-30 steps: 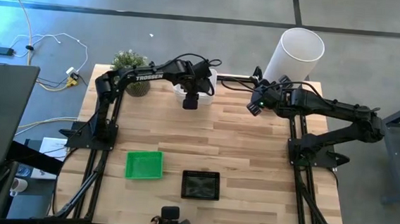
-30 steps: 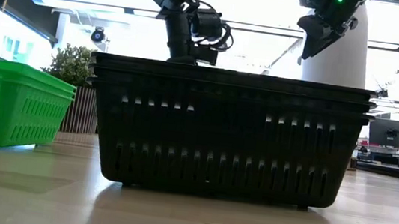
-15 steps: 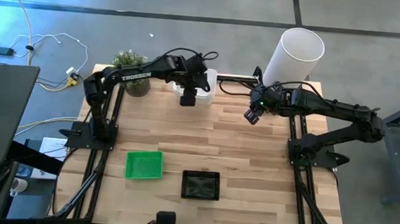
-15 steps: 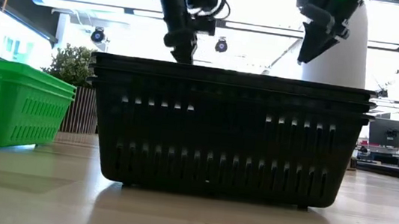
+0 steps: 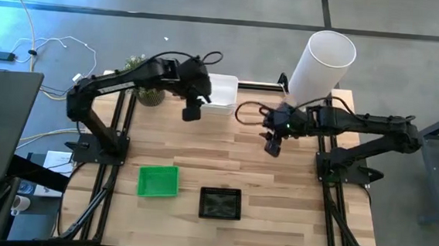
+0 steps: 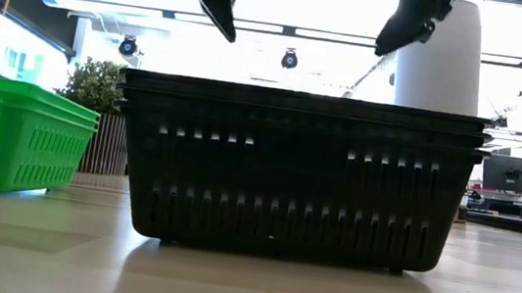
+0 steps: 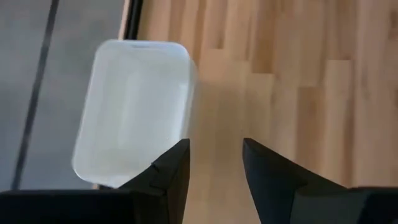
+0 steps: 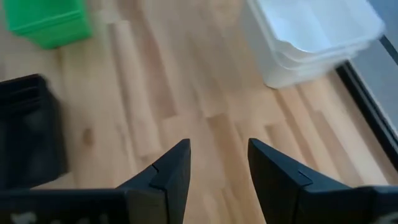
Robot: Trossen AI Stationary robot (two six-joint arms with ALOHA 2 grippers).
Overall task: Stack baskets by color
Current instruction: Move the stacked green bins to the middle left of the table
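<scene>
A stack of white baskets (image 5: 220,92) stands on the table at its far edge. It also shows in the left wrist view (image 7: 134,112) and in the right wrist view (image 8: 311,37). Green baskets (image 5: 158,181) and black baskets (image 5: 220,203) stand side by side near the front edge. In the low view, the black baskets (image 6: 297,175) are stacked. My left gripper (image 5: 191,112) hangs open in the air, just left of and nearer than the white stack. My right gripper (image 5: 272,146) hangs open over bare wood right of centre. Neither has anything between its fingers.
A tall white cylinder (image 5: 324,64) stands at the far right corner. A small potted plant (image 5: 145,94) stands at the far left, partly under the left arm. Bare wood lies across the table's middle between the white stack and the front baskets.
My left gripper has risen from the white stack and drawn back toward the table's left edge; the white stack has stayed in place. My right gripper has swung toward the near edge and turned at the wrist.
</scene>
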